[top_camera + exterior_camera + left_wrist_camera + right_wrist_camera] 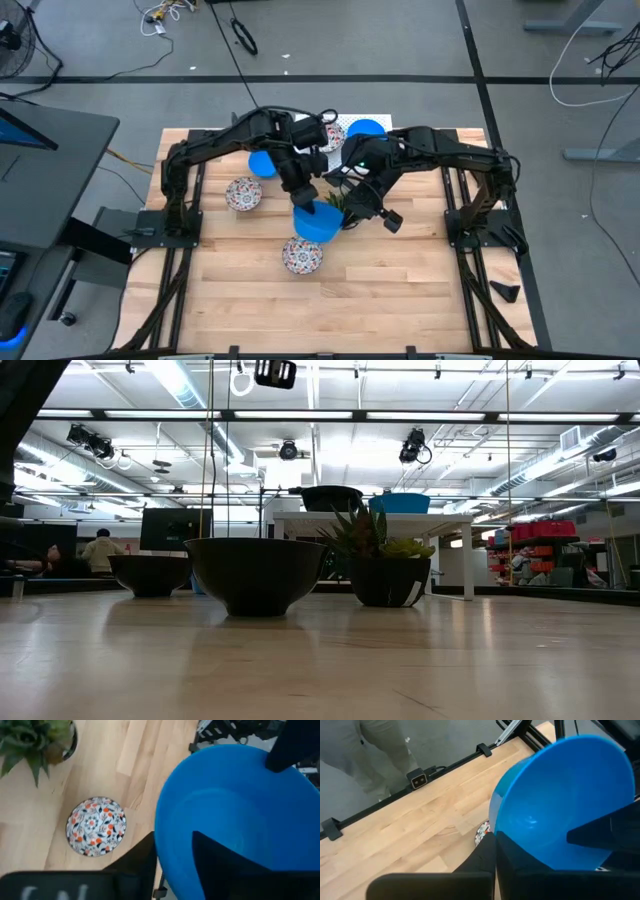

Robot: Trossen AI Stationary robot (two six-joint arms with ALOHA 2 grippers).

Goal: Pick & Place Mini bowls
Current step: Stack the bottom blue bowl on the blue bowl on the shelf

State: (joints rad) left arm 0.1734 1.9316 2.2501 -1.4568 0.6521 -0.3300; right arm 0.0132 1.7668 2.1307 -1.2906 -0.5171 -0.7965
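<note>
The left gripper [306,203] has its jaws parted astride the rim of a blue bowl [316,221] — one finger inside, one outside — above the middle of the counter [400,290]. Just right, the right gripper [352,215] has its jaws clamped on that same bowl's rim.

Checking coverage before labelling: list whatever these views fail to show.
- High view: the arms cover most of the plant and part of the rear floral bowl.
- Right wrist view: the blue bowl hides all but a sliver of a second floral bowl.
- Low view: backlight turns the front bowl dark, so its colour is unreadable.
</note>
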